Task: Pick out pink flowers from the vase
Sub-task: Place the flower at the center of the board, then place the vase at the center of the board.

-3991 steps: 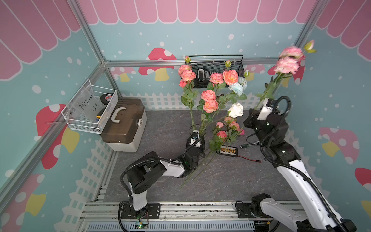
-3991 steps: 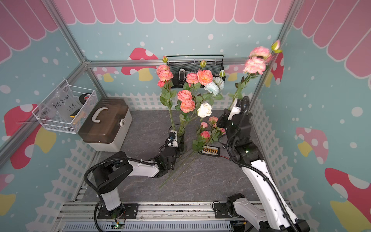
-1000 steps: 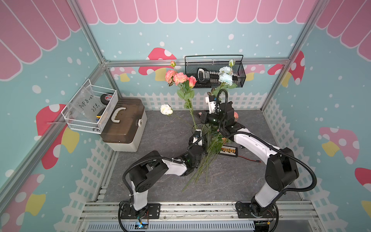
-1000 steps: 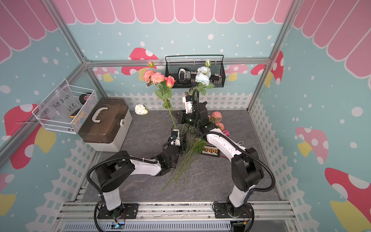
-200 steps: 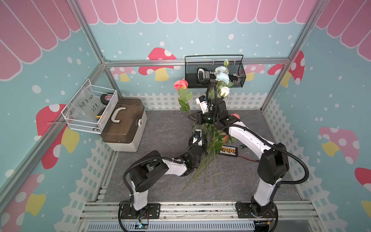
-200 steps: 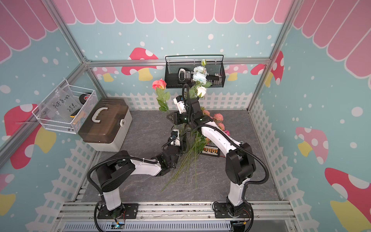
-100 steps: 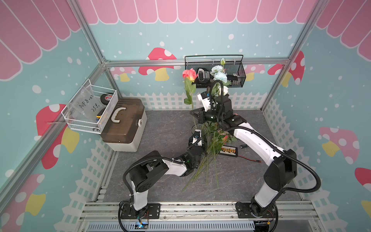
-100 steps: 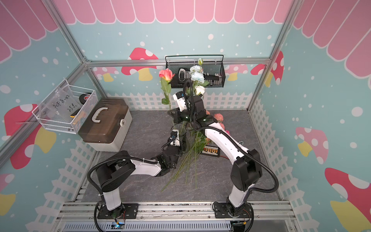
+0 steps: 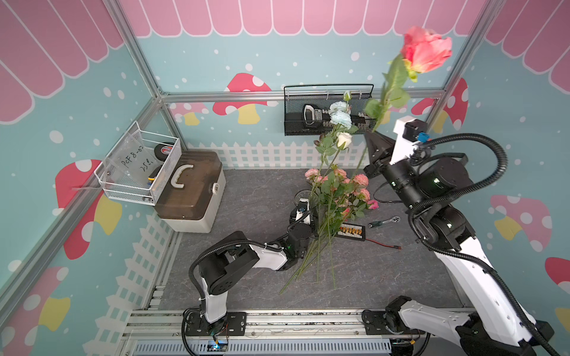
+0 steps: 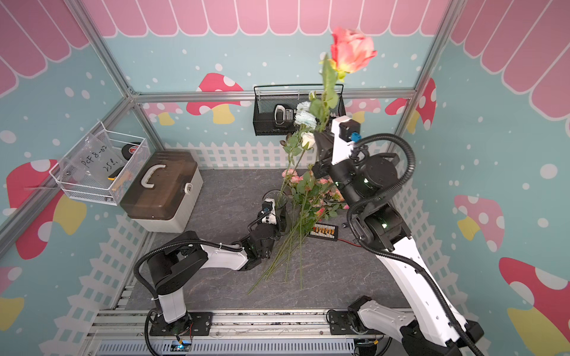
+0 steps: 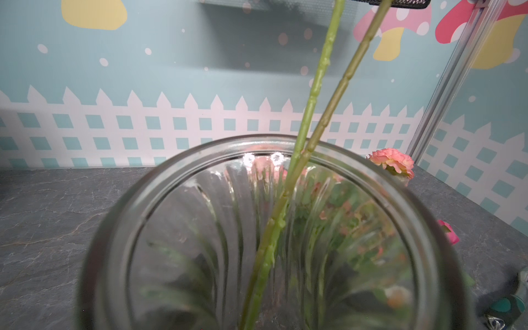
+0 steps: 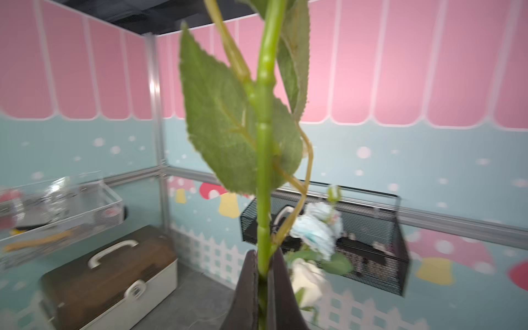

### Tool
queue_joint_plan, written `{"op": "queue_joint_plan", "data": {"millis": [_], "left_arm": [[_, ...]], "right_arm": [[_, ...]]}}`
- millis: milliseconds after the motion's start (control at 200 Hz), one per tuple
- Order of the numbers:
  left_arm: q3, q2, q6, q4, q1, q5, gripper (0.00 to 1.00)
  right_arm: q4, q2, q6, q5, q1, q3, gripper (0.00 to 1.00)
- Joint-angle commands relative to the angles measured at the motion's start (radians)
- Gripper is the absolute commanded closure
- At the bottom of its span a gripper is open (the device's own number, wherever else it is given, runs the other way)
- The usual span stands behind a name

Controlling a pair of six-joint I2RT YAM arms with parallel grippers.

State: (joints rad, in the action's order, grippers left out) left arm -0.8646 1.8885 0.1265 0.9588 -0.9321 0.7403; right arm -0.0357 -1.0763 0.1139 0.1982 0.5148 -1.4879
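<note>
Grey slate-look bench (image 9: 385,271), matte and lightly veined, is carrying everything. Nearest you, the thin green stems of the pulled pink flowers (image 9: 339,188) are fanning out flat, with their ruffled coral heads lying just beside the vase (image 9: 303,196).

Your left gripper (image 10: 276,223) is looking clamped around that vase, steadying it. I'm going by the top views there, since the left wrist view is only showing ribbed clear glass and a flared rim, with two knobbly stems leaning inside.

Further back and higher, your right gripper (image 12: 263,264) is pinching the stem of one more pink rose (image 9: 427,52). Its dark fingers (image 12: 248,285) are pressing together on the stem, and a big serrated, veined leaf is sitting just above the pinch.

So I'm reading this as the carry-away step. The rose is hanging high, and its lower stem is dangling over the pile, apparently clear of the rim.

Next you're needing to swing it down and lay it with the others before letting go. That long whippy stem is probably going to sway, so go gently near the pale blue blooms (image 9: 340,117) and the white rose (image 9: 344,139) standing in the vase. Behind them, a black mesh basket (image 9: 296,129) is hanging on the back wall.
</note>
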Motion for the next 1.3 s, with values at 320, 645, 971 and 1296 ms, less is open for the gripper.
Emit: {"op": "queue_joint_plan", "data": {"millis": [320, 645, 971, 1296], "left_arm": [[0.044, 0.044, 0.064, -0.14, -0.008, -0.019, 1.0], [0.025, 0.041, 0.047, -0.156, -0.008, -0.049, 1.0], [-0.004, 0.032, -0.091, -0.198, -0.01, -0.032, 0.65], [-0.028, -0.016, -0.133, -0.212, -0.019, -0.041, 0.28]], "right_arm": [[-0.219, 0.017, 0.596, 0.067, -0.231, 0.422, 1.0], [0.04, -0.227, 0.742, -0.412, -0.231, 0.571, 0.97], [0.043, -0.239, 0.715, -0.428, -0.231, 0.56, 0.6], [0.042, -0.203, 0.69, -0.416, -0.23, 0.564, 0.54]]}}
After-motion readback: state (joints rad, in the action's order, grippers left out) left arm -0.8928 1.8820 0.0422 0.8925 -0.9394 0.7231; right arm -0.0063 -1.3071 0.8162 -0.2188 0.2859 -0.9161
